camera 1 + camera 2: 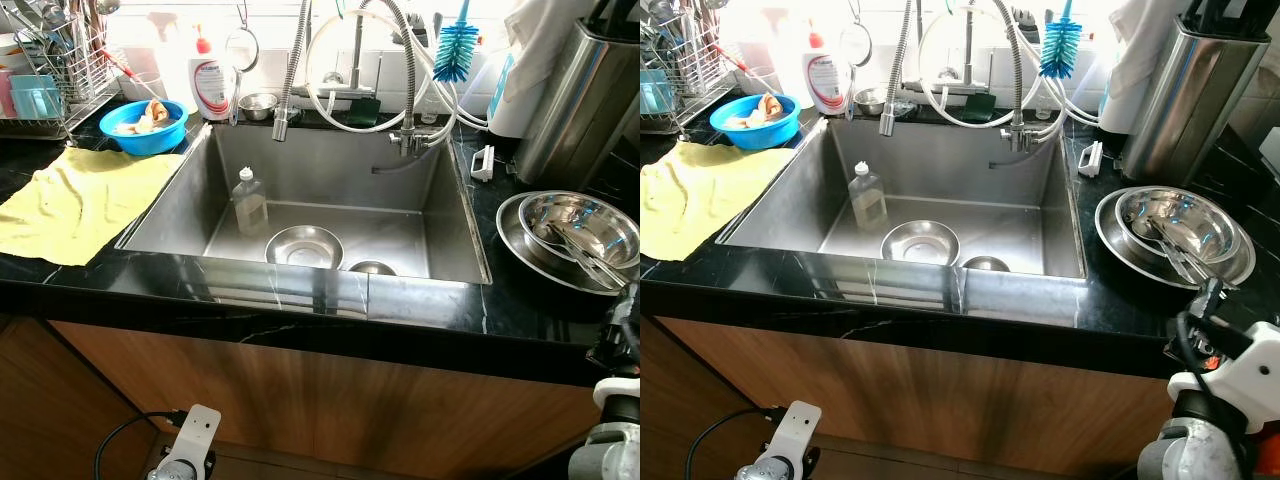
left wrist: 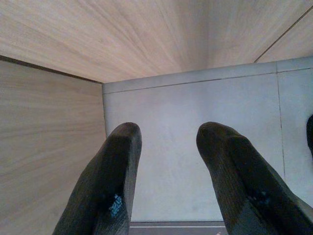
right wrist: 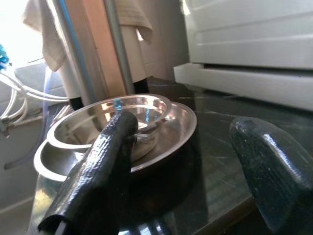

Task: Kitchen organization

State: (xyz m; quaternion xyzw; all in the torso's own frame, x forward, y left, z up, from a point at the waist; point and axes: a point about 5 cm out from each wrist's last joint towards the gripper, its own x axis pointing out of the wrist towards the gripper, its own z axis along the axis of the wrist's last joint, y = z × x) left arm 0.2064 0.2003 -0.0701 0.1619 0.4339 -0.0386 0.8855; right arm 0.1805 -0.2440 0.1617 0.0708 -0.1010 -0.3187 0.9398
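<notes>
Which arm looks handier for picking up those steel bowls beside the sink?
Probably the right gripper: its open fingers already face the stacked steel bowls on the counter. The left gripper hangs low by the cabinet.

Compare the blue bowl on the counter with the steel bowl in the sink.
The blue plastic bowl sits on the black counter left of the sink and holds food scraps; the round steel bowl sits on the sink floor and looks empty. One is bright blue, the other bare shiny metal. Both stand upright.
</notes>
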